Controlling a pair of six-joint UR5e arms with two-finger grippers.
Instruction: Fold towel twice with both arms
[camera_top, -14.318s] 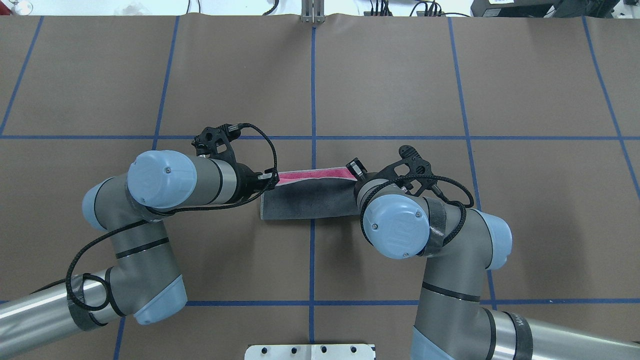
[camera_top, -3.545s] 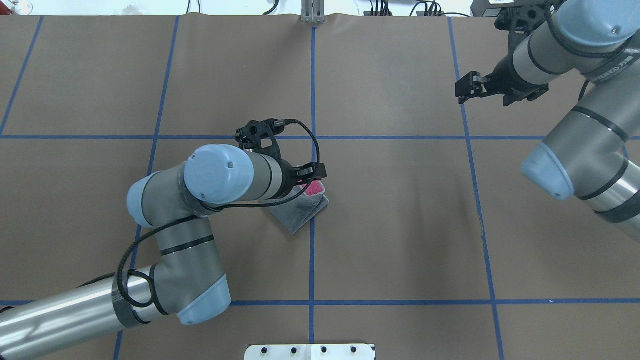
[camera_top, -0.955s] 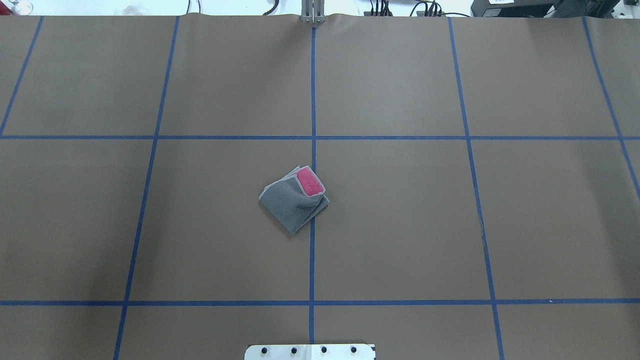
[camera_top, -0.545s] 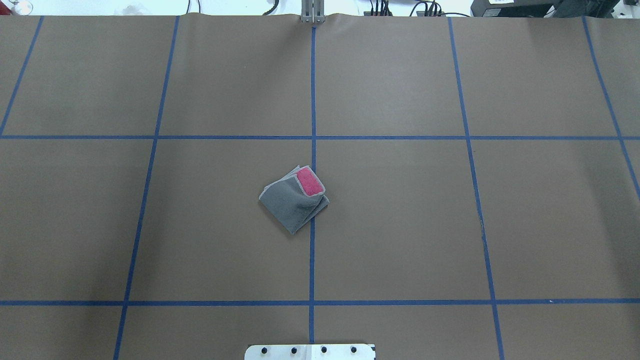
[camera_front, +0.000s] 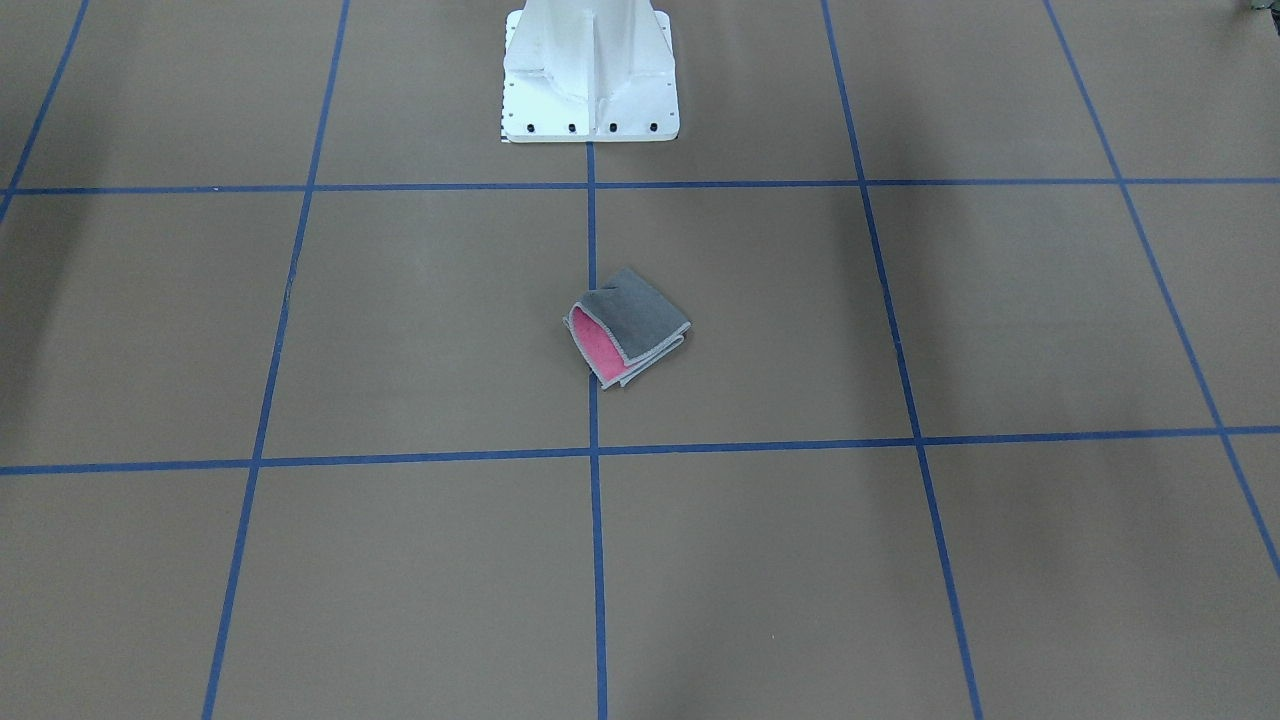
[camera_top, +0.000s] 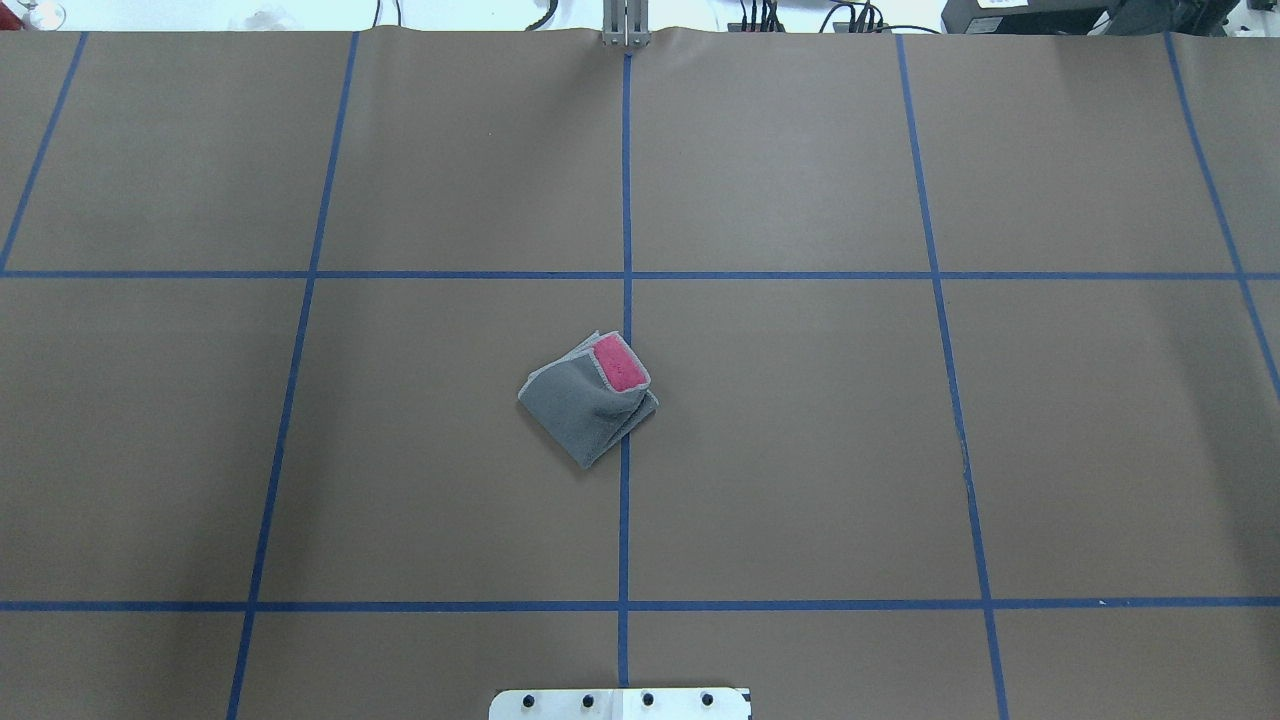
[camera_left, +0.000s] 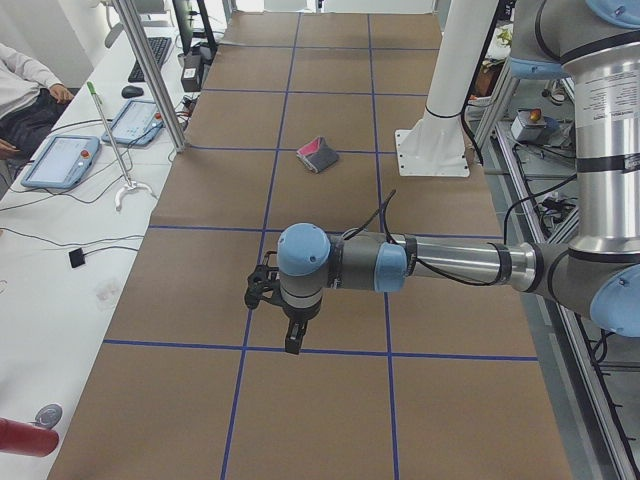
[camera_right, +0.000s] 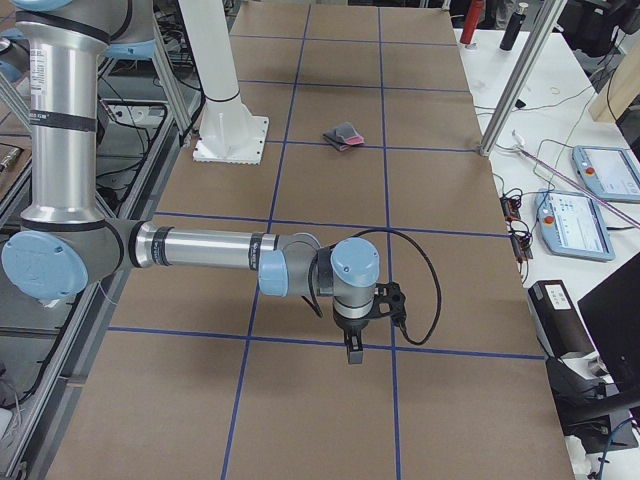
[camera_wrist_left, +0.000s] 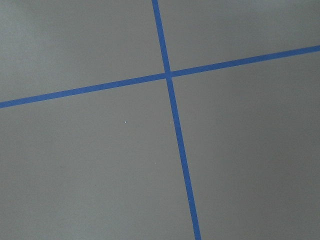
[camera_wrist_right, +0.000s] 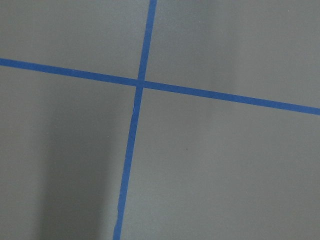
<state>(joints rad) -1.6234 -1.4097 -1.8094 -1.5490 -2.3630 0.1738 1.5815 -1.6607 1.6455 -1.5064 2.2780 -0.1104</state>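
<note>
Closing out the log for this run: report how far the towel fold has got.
Done: the towel lies as a small layered packet, grey outside, a pink strip showing. In hand: nothing; the left gripper and right gripper hang over bare table far from it. Left: seemingly nothing, though the packet sits skewed to the grid lines.

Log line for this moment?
towel: folded, pink corner showing, free on table | left gripper: far from towel, state unclear | right gripper: far from towel, state unclear
</note>
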